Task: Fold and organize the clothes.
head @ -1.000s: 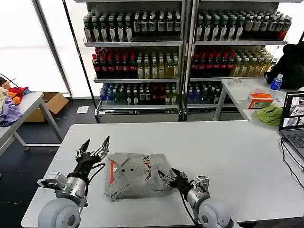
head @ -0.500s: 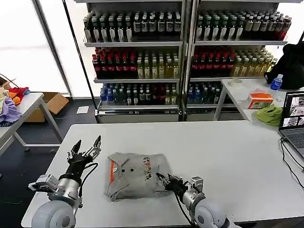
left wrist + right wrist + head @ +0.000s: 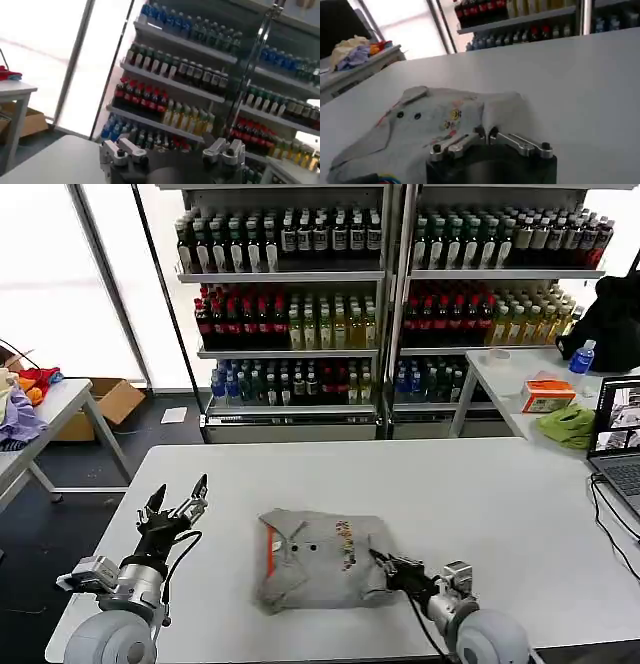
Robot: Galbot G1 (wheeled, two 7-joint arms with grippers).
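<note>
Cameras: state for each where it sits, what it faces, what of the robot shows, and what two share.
Head: up on the robot, facing down at the table; shows both arms.
Left wrist: on the left arm, facing the drink shelves; shows left gripper, fingers open.
Right wrist: on the right arm, facing the shirt; shows right gripper pinching its edge.
Head and right wrist share the shirt.

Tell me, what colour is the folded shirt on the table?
Light grey shirt, with a small multicoloured chest print; clearest in the head view.

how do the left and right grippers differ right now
The left gripper is open, fingers spread, raised above the white table and holding nothing. The right gripper is shut on the edge of the folded grey shirt, low at the tabletop. The left stands apart from the shirt; the right touches it. Both are dark two-finger grippers.
</note>
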